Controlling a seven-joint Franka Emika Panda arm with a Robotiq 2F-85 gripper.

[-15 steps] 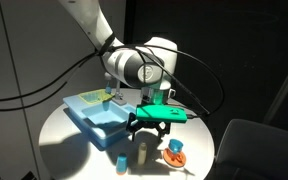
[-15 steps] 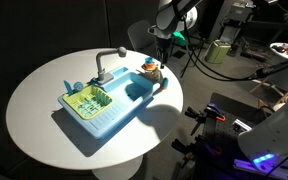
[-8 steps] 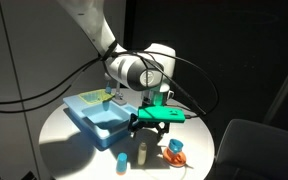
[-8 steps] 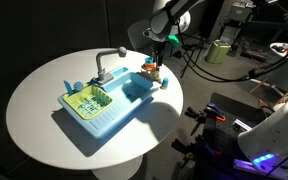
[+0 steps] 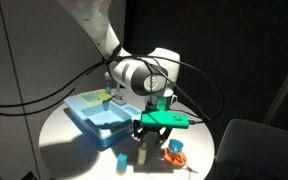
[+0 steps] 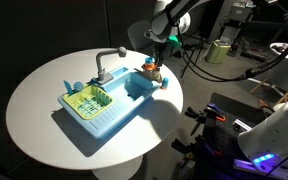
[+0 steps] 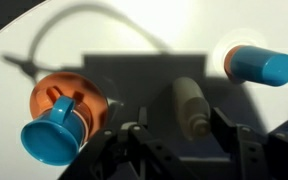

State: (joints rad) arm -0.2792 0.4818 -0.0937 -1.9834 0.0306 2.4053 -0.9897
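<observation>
Gripper [image 5: 150, 138] has come down a little since a second ago and now sits lower over the beige cylinder [image 5: 144, 153]. Nothing else has shifted.

- Table [image 5: 59, 135]: round, white, matte. Hard shadows from a strong light.
- Room: dark backdrop. A grey chair [image 5: 252, 140] sits at lower right in an exterior view. Lab gear and cables crowd the right side behind the table [image 6: 44, 85].
- Toy sink [image 5: 92, 112]: blue, left of frame centre, with a grey faucet [image 6: 106, 60] and a green rack [image 6: 87, 99] in one basin.
- Arm [image 5: 134, 70]: comes in from the top of frame, wrist pointing down at the table.
- Fingers [image 7: 242, 150]: spread apart, nothing clamped. In the wrist view the beige cylinder [image 7: 191, 108] lies in the gap between them, not touched as far as I can tell.
- Neighbours: a blue cup [image 7: 52, 130] on an orange saucer [image 7: 62, 92] at left of the wrist view, and a blue cylinder [image 7: 257, 64] at upper right. Both are near the beige one but apart from it.

My read is that this is the approach phase of a grasp on the beige cylinder. A clean close would need the fingers lower around its body and kept centred, because the cup and saucer leave little room on that side. The cylinder looks upright and slim, so an off-centre touch could tip it.
</observation>
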